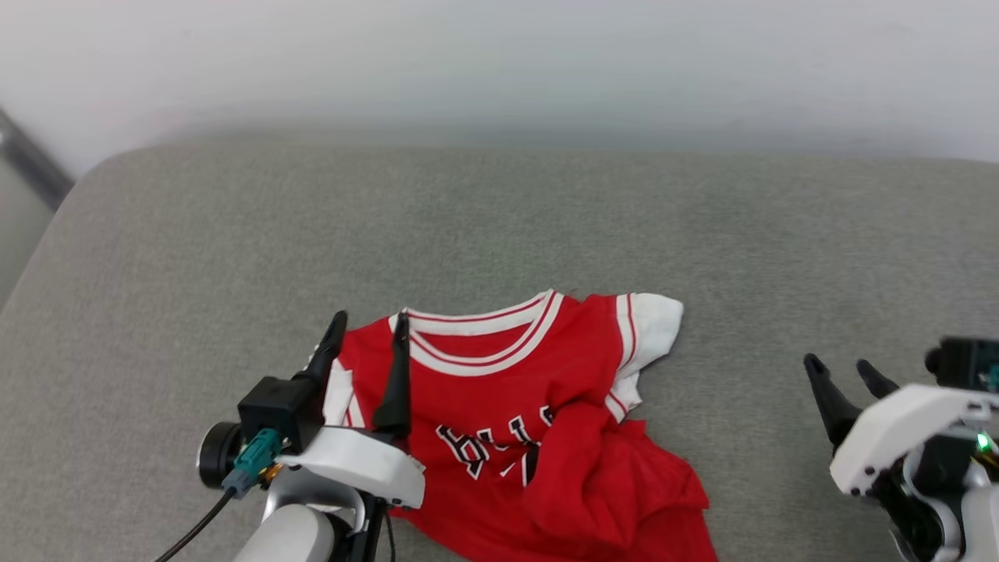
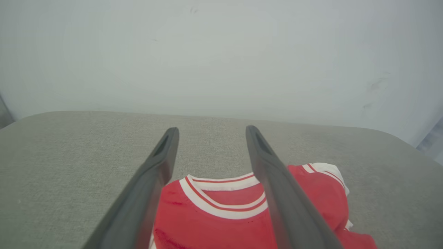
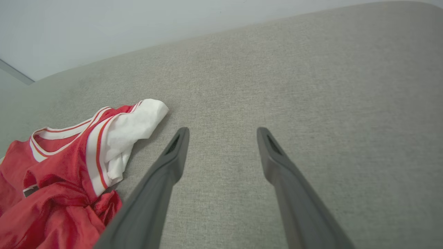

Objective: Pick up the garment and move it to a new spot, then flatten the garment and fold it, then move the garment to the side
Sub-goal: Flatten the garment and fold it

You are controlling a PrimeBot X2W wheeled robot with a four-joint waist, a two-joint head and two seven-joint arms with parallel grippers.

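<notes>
Head view: left tool over garment

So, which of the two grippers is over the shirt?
The left gripper: its open fingers reach over the shirt's shoulder, beside the collar. The right gripper, also open, stands apart from it, over bare grey cushion.

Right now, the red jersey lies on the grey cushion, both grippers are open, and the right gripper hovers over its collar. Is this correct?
Not quite: it is the left gripper that hovers over the collar of the red jersey, as the head view shows. The right gripper hangs over bare grey cushion, apart from the jersey. Both are open.
</notes>
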